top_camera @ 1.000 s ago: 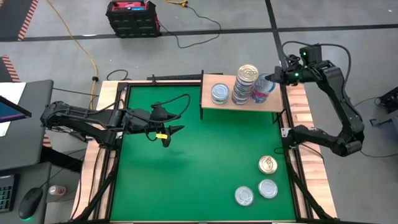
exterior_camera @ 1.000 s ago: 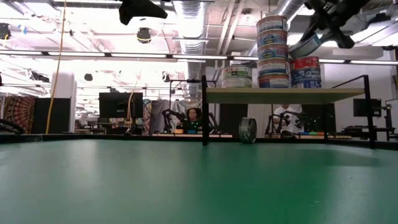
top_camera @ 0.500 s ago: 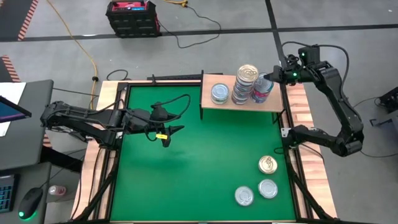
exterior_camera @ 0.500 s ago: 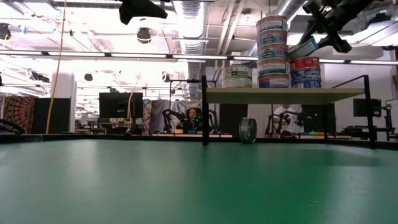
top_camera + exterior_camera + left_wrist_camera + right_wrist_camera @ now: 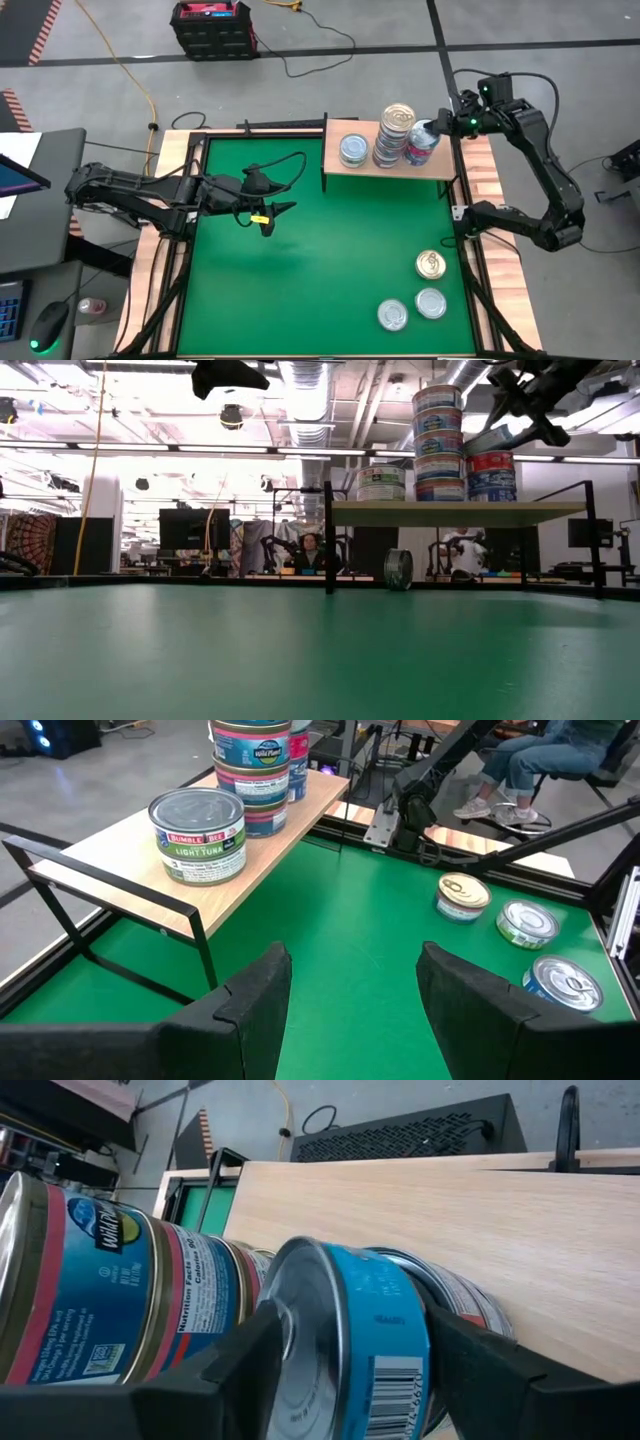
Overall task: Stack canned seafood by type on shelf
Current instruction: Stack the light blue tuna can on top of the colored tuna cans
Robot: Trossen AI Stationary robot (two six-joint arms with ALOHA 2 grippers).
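Two of my dark right gripper's (image 5: 345, 1370) fingers are bracketing a tilted blue-labelled tin (image 5: 350, 1345) over the red-labelled can (image 5: 491, 475) on the light-wood shelf (image 5: 395, 163), matching its type, while my left gripper (image 5: 352, 1000) is hovering spread and empty.

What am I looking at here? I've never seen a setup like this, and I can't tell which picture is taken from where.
Two dark robot arms work at a green table. One picture looks straight down, one looks level across the tabletop, and two come from cameras on the arms' wrists. A small wooden shelf stands at the far edge, carrying one single tin, a tall stack and a shorter pile. The right gripper is at that pile with a tilted blue tin between its fingers; whether it grips it I cannot tell. The left gripper hangs open over the bare green. Three loose tins wait on the table near the right side.
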